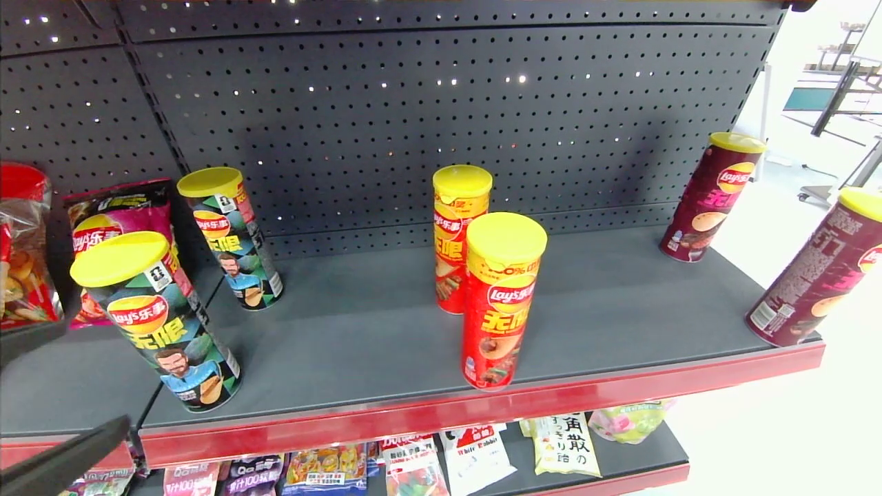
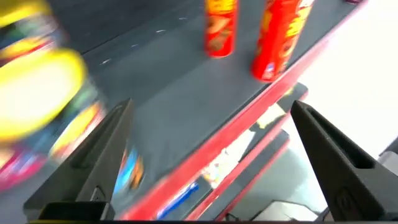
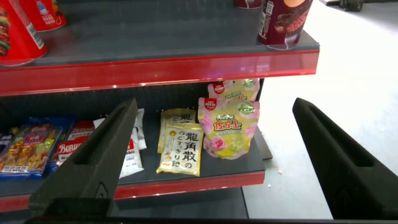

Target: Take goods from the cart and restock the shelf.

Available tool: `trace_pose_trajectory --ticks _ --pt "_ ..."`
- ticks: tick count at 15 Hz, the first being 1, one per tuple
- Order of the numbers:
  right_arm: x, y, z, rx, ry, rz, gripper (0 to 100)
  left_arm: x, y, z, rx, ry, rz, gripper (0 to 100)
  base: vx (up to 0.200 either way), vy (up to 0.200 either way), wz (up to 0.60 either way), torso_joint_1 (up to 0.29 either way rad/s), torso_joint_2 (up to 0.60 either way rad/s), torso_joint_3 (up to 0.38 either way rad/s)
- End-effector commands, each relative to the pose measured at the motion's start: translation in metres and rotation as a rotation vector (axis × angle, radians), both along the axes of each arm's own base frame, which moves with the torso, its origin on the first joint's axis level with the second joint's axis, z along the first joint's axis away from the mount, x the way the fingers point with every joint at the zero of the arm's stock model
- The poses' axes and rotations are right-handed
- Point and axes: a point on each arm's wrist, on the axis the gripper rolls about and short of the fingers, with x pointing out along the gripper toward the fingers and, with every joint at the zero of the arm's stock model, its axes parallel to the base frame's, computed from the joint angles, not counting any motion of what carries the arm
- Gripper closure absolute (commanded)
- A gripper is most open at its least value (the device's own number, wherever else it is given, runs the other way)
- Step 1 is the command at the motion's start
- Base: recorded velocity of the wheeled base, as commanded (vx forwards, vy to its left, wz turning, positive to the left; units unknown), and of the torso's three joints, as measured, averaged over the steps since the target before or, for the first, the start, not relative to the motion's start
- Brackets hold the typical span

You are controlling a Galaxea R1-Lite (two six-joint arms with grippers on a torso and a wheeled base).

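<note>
The shelf [image 1: 372, 324] is a dark grey board with a red front lip, backed by a perforated panel [image 1: 413, 103]. Under it runs a lower shelf [image 1: 637, 451] with snack packets lying on it, among them a yellow packet [image 3: 180, 149] and a green-and-pink pouch [image 3: 230, 121].

Six chip cans stand upright on the shelf, all with yellow lids, in three pairs that stand well apart. At the left are a near dark can [image 1: 162, 324] and a far dark can [image 1: 231, 238]. In the middle are a near red can [image 1: 499, 303] and a far red can [image 1: 456, 234], just beside each other. At the right are a near maroon can [image 1: 813, 272] at the front corner and a far maroon can [image 1: 710, 200].

The left gripper [image 2: 211, 104] hangs by the shelf's front lip at the left, jaws spread wide and holding nothing. The near dark can sits just outside one finger, and the red cans stand farther off, beyond the gap.

The right gripper [image 3: 214, 102] is lower, facing the lower shelf, also wide open and empty. The near maroon can stands above it.
</note>
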Motion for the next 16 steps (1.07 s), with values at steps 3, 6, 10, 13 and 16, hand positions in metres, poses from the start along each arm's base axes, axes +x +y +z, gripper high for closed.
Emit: trace_pose_trajectory --ticks 3,6,10,13,16 --pt "0.000 0.000 0.000 -0.001 0.001 0.001 0 -0.070 0.021 -0.029 -0.110 -0.112 0.256 0 0.000 0.000 0.00 0.000 0.00 0.000" --pt "0.000 0.000 0.000 -0.001 0.001 0.001 0 -0.069 0.022 -0.030 -0.107 -0.109 0.316 0 0.000 0.000 0.00 0.000 0.00 0.000" --pt "0.000 0.000 0.000 -0.001 0.000 0.001 0 -0.069 0.023 -0.052 -0.095 -0.071 0.350 0 0.000 0.000 0.00 0.000 0.00 0.000" --pt "0.000 0.000 0.000 -0.001 0.000 0.001 0 -0.067 0.024 -0.052 -0.084 -0.071 0.424 0 0.000 0.000 0.00 0.000 0.00 0.000" --pt "0.000 0.000 0.000 -0.001 0.000 -0.001 0 -0.068 0.027 -0.059 -0.067 -0.059 0.519 0 0.000 0.000 0.00 0.000 0.00 0.000"
